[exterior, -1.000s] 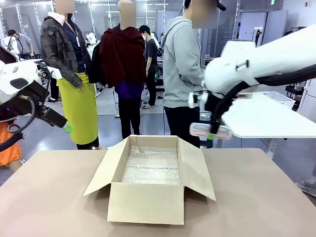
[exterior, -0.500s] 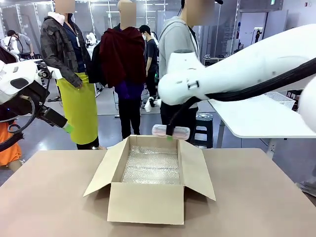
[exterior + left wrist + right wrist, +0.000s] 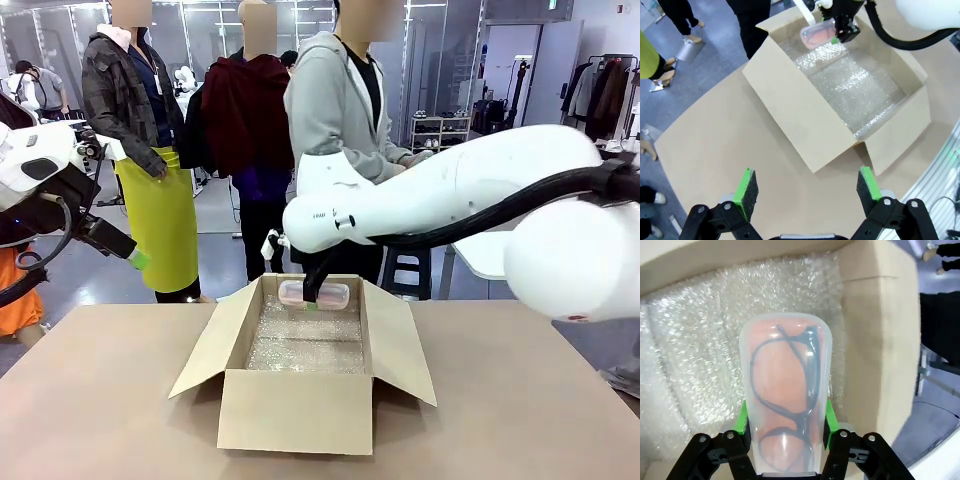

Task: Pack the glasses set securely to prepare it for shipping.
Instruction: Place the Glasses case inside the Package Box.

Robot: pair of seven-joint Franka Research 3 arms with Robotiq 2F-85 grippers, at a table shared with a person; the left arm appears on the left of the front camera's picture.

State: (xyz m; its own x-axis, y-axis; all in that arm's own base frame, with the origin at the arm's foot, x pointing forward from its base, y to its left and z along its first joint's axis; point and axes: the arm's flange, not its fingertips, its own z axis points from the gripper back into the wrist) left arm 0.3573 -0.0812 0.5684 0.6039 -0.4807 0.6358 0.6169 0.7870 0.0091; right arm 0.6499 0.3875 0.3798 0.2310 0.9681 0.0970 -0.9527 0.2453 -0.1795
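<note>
A pale pink translucent glasses case (image 3: 314, 293) hangs just above the far end of the open cardboard box (image 3: 300, 405), with my right gripper (image 3: 313, 297) shut on it. In the right wrist view the case (image 3: 785, 400) shows dark-framed glasses inside, and the green pads (image 3: 742, 420) press its two sides over the bubble wrap (image 3: 700, 355). The left wrist view looks down on the box (image 3: 805, 125) and the pink case (image 3: 816, 35). My left gripper (image 3: 805, 187) is open and holds nothing. It sits high at the left (image 3: 135, 260), away from the box.
Bubble wrap (image 3: 305, 340) lines the box floor. The box's flaps (image 3: 210, 345) stand open on the tan table (image 3: 100, 400). A person in a grey hoodie (image 3: 335, 110) stands behind the far edge. A white table (image 3: 480, 255) is at the back right.
My right arm has swung left and down with the pink case, from beside the white table to just over the far end of the box. The left arm has stayed put.
</note>
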